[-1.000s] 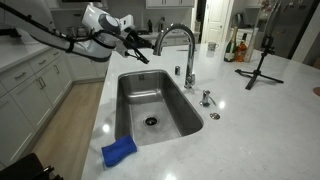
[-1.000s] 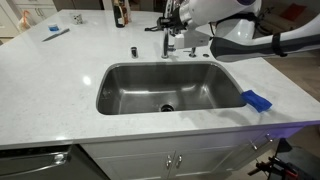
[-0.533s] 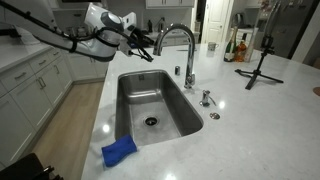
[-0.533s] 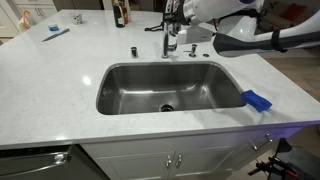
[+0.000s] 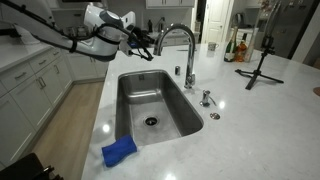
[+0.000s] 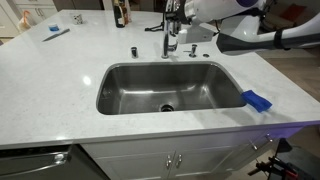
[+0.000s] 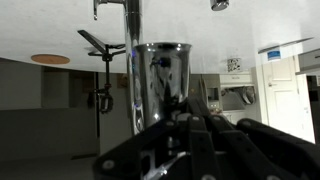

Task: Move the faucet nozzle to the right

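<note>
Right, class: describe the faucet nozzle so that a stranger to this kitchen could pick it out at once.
Find the steel sink set in the white counter. At its rim rises the faucet nozzle, a shiny chrome arch ending in a downward tip. It stands far taller than the short chrome fittings beside it.

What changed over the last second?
The claw moved in toward the tip of the faucet nozzle and now sits right at it. It does not grip the nozzle; whether it touches is unclear. The nozzle, blue cloth and tripod have not moved.
</note>
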Tool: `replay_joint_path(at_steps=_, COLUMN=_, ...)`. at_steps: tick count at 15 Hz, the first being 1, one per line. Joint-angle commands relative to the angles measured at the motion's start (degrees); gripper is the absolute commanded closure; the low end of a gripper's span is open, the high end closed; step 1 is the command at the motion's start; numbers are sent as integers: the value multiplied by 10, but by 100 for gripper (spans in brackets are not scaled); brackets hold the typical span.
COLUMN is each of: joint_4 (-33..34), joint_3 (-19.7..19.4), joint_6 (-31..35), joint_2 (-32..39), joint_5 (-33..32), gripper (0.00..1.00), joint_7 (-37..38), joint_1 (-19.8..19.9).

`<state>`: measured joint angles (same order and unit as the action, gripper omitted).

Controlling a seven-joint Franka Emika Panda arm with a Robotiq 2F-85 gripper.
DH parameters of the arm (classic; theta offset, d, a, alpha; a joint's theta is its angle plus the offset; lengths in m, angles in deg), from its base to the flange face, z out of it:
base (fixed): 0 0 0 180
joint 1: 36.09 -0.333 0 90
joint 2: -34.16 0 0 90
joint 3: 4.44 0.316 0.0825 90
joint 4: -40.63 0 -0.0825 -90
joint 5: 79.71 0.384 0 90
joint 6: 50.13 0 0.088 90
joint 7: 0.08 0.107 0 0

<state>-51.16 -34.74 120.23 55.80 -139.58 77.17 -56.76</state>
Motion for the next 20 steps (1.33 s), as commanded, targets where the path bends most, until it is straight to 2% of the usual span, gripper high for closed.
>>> replay_joint_path(at_steps=1, joint_4=-5, joint_3=-20, joint_6=-34, joint_2=-6, joint_5=-17, gripper=100, joint_7=27, joint_1=-17)
replay_joint_path(at_steps=9, joint_4=-15, joint_3=-28, joint_6=-169, joint_2=-12, joint_5=-5, gripper=100, joint_7=37, joint_1=-29)
replay_joint_path(at_steps=15, joint_4=-18, joint_3=-31, joint_6=-236, joint_2=-15, joint_5=0, gripper=100, joint_7=58, joint_1=-28)
replay_joint_path(at_steps=16, joint_4=-14, joint_3=46, joint_6=-262, joint_2=-29, joint_5=-33, gripper=100, joint_7=71, joint_1=34)
replay_joint_path(at_steps=20, joint_4=-17, joint_3=120, joint_6=-289, joint_2=-37, joint_5=-40, gripper=100, joint_7=82, joint_1=99)
